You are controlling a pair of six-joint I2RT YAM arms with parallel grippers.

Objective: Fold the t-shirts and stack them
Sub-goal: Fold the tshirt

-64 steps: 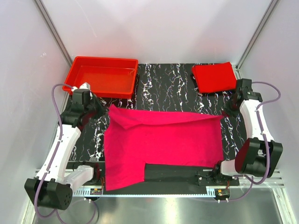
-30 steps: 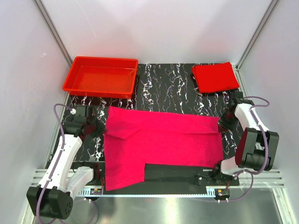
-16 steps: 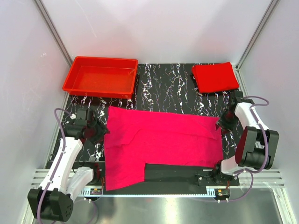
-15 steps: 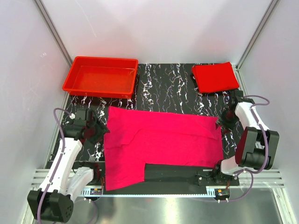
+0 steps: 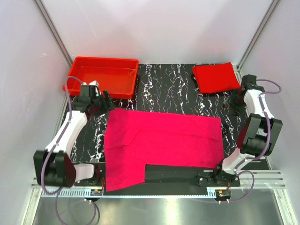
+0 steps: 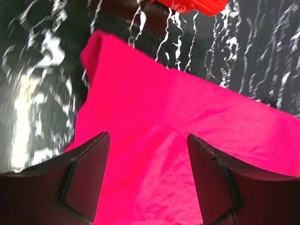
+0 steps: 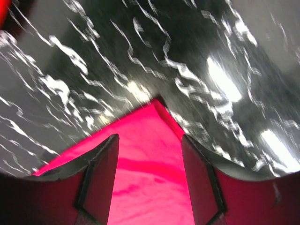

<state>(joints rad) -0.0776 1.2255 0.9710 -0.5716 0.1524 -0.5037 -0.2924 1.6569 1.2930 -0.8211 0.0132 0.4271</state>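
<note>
A magenta-pink t-shirt [image 5: 161, 143] lies spread flat on the black marbled mat [image 5: 168, 86], with a notch cut out of its near edge. A red t-shirt [image 5: 215, 77] lies folded at the back right. My left gripper [image 5: 106, 100] hovers open over the pink shirt's far left corner; in the left wrist view the gripper [image 6: 147, 137] has pink cloth [image 6: 187, 103] and black mat below it and holds nothing. My right gripper [image 5: 236, 100] is open, just beyond the far right corner. In the right wrist view that gripper [image 7: 149, 138] frames the corner of the pink shirt [image 7: 140, 126].
A rigid red plastic tray [image 5: 102, 76] stands at the back left, close behind my left gripper; its edge shows in the left wrist view [image 6: 190, 4]. White walls enclose the mat on three sides. The metal rail [image 5: 154, 194] runs along the near edge.
Both grippers opened and let go of the pink shirt's far corners, then pulled up and back. The lifted left corner now lies flat.
</note>
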